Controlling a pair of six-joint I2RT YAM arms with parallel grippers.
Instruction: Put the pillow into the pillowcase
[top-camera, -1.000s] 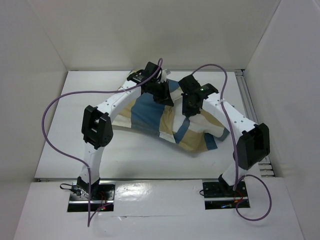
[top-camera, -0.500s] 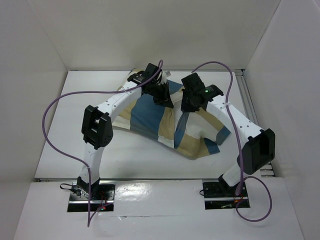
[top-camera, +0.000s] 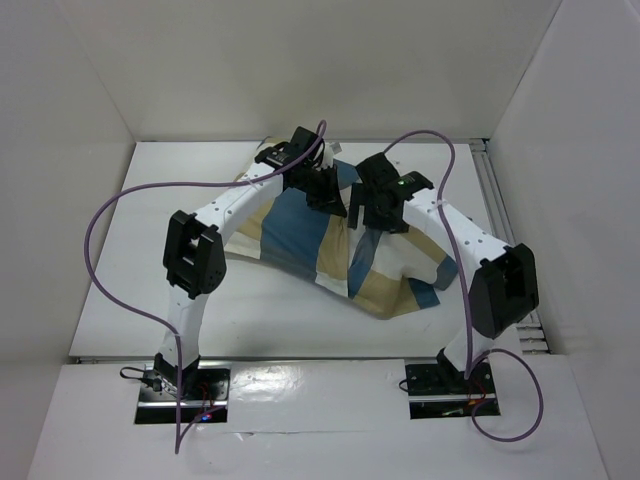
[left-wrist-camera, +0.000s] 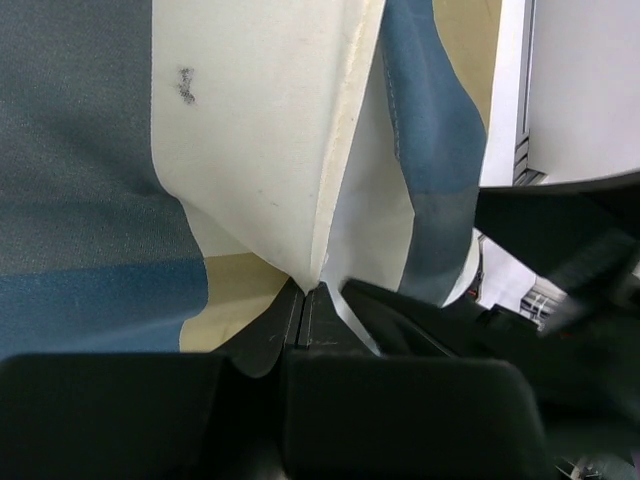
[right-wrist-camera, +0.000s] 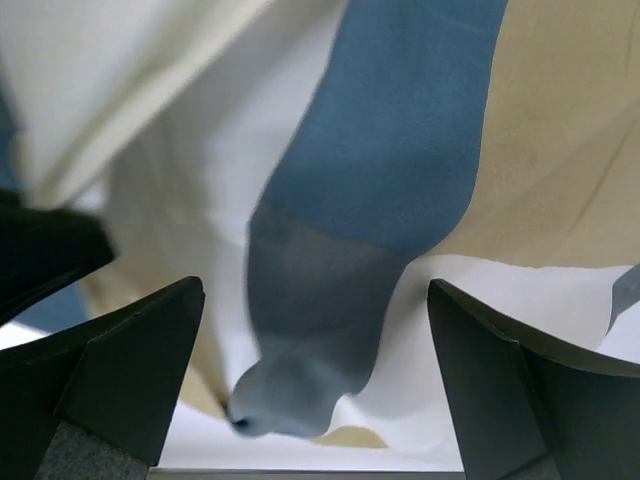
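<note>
The pillowcase (top-camera: 300, 225), in blue, tan and cream blocks, lies bunched and raised in the middle of the table. My left gripper (top-camera: 330, 195) is near its middle, shut on a cream fold of the pillowcase (left-wrist-camera: 270, 180) right at the fingertips (left-wrist-camera: 300, 300). Just right of it, my right gripper (top-camera: 362, 208) stands open. A grey-blue fold of the pillowcase (right-wrist-camera: 330, 330) hangs loose between its fingers (right-wrist-camera: 130, 370), touching neither. The pillow is hidden under the checked cloth.
White walls box in the table (top-camera: 150, 250) on the left, back and right. A metal rail (top-camera: 497, 205) runs along the right side. Purple cables (top-camera: 110, 210) loop above both arms.
My right gripper has opened and let go of the pillowcase, and has shifted slightly left towards the left gripper. The left gripper keeps its hold in place.
</note>
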